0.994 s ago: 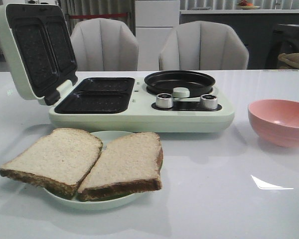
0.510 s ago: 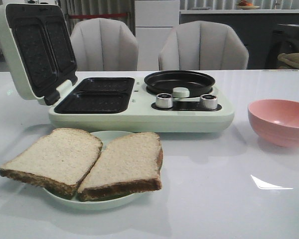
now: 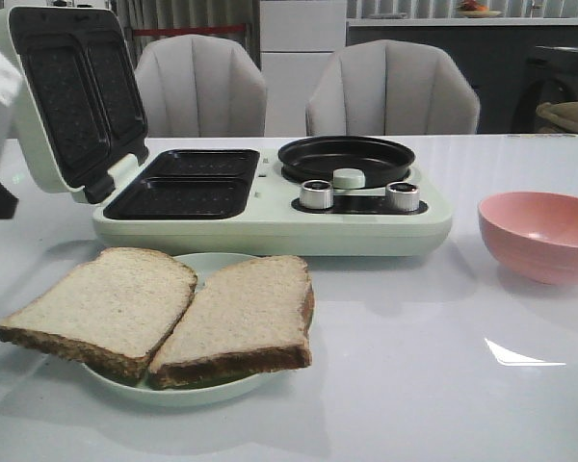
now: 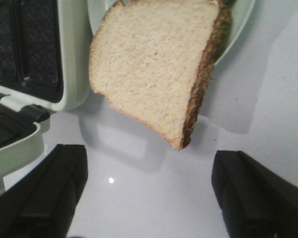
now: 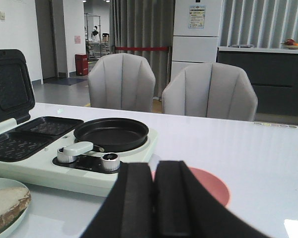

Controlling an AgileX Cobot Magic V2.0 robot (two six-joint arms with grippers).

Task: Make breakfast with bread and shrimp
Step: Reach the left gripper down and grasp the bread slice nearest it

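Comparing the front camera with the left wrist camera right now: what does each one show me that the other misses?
Only the front view shows both bread slices together, the round pan, the two knobs, the pink bowl and the chairs. No shrimp shows in it.

Only the left wrist view shows both of the left gripper's fingers, spread wide over bare table just short of one slice's overhanging corner.

Both share that slice, the pale green plate under it, and the open sandwich maker.
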